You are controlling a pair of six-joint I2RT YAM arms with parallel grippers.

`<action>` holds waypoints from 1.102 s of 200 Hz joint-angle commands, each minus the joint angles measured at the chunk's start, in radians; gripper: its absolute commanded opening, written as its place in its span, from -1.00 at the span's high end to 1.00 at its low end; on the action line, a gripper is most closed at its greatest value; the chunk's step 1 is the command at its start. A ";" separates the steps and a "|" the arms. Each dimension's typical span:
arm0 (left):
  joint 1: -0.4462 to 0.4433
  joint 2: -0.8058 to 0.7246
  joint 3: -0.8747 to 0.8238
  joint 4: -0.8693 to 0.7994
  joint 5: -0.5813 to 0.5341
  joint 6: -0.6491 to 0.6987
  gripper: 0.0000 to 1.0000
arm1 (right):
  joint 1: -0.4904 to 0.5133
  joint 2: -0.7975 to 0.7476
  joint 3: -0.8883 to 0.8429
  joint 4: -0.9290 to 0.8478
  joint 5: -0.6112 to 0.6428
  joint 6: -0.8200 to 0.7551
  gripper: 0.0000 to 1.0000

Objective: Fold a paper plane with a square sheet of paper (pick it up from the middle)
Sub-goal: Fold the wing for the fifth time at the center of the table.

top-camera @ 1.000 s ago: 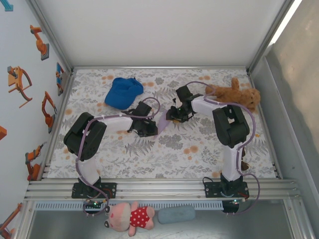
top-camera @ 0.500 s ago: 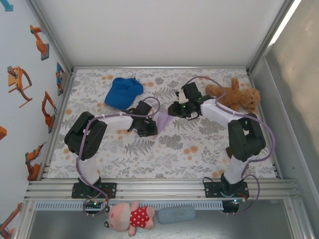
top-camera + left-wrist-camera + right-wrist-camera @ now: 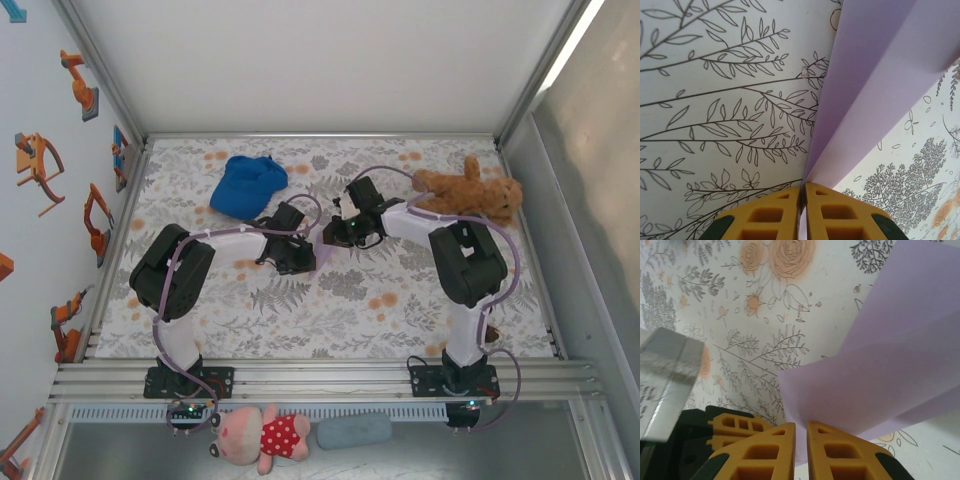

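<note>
Thin lavender square sheet of paper (image 3: 875,75), already creased, held up over the floral tablecloth (image 3: 400,300) — pinched tight in the left gripper (image 3: 802,190). Jaws of the right gripper (image 3: 801,427) a sliver apart around its edge; grip not certain. Clamp fully, keep taut — no twisting.

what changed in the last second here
The right gripper moved in toward the left gripper, onto the lavender paper, its jaws narrowing around the paper's edge. The left gripper stayed clamped on the paper; blue cap and teddy bear unmoved.
</note>
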 commanded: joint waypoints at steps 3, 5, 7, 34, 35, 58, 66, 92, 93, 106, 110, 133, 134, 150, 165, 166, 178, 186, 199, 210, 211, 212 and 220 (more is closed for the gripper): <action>-0.013 0.087 -0.019 0.002 -0.034 -0.010 0.75 | 0.002 0.029 0.040 0.015 0.009 0.009 0.74; -0.013 0.087 -0.019 0.002 -0.035 -0.010 0.75 | 0.002 0.030 0.041 0.015 0.015 0.009 0.74; -0.013 0.087 -0.019 0.002 -0.033 -0.010 0.75 | 0.001 0.032 0.042 0.013 0.020 0.010 0.74; -0.013 0.087 -0.022 0.001 -0.034 -0.012 0.75 | 0.000 0.050 0.051 -0.013 0.070 0.007 0.75; -0.013 0.087 -0.021 0.002 -0.035 -0.012 0.75 | 0.000 0.049 0.052 -0.014 0.071 0.007 0.75; -0.012 0.088 -0.021 0.003 -0.033 -0.012 0.76 | -0.001 0.060 0.055 -0.025 0.102 0.007 0.76; -0.013 0.089 -0.021 0.002 -0.034 -0.011 0.76 | -0.001 0.066 0.057 -0.026 0.106 0.008 0.75; -0.012 0.089 -0.022 0.002 -0.031 -0.012 0.77 | -0.002 0.079 0.066 -0.032 0.122 0.011 0.75; -0.013 0.089 -0.022 0.002 -0.033 -0.012 0.77 | -0.003 0.079 0.066 -0.032 0.122 0.012 0.75; -0.013 0.089 -0.023 0.003 -0.034 -0.013 0.77 | -0.004 0.081 0.068 -0.041 0.135 0.014 0.76; -0.013 0.089 -0.024 0.002 -0.034 -0.013 0.77 | -0.004 0.081 0.067 -0.043 0.140 0.017 0.76; -0.013 0.090 -0.025 0.003 -0.033 -0.014 0.77 | -0.007 0.082 0.066 -0.054 0.158 0.021 0.76; -0.013 0.089 -0.024 0.003 -0.034 -0.014 0.77 | -0.007 0.083 0.065 -0.055 0.158 0.021 0.76; -0.013 0.089 -0.024 0.003 -0.036 -0.016 0.77 | -0.009 0.082 0.063 -0.061 0.169 0.023 0.76; -0.012 0.091 -0.024 0.002 -0.035 -0.016 0.78 | -0.010 0.079 0.061 -0.064 0.178 0.026 0.76; -0.012 0.091 -0.024 0.002 -0.035 -0.016 0.78 | -0.009 0.078 0.061 -0.065 0.179 0.026 0.77; -0.013 0.092 -0.024 0.003 -0.035 -0.017 0.78 | -0.012 0.079 0.061 -0.070 0.187 0.029 0.76; -0.013 0.093 -0.024 0.002 -0.036 -0.017 0.78 | -0.012 0.080 0.060 -0.069 0.188 0.028 0.77; -0.013 0.092 -0.025 0.003 -0.036 -0.017 0.78 | -0.013 0.085 0.060 -0.070 0.186 0.028 0.77; -0.013 0.091 -0.026 0.002 -0.036 -0.017 0.78 | -0.013 0.090 0.060 -0.070 0.183 0.029 0.76; -0.012 0.091 -0.026 0.003 -0.036 -0.018 0.78 | -0.014 0.090 0.060 -0.069 0.183 0.029 0.77; -0.012 0.091 -0.026 0.003 -0.036 -0.018 0.78 | -0.014 0.091 0.060 -0.070 0.183 0.029 0.77; -0.013 0.091 -0.026 0.003 -0.037 -0.017 0.78 | -0.015 0.095 0.060 -0.069 0.183 0.030 0.76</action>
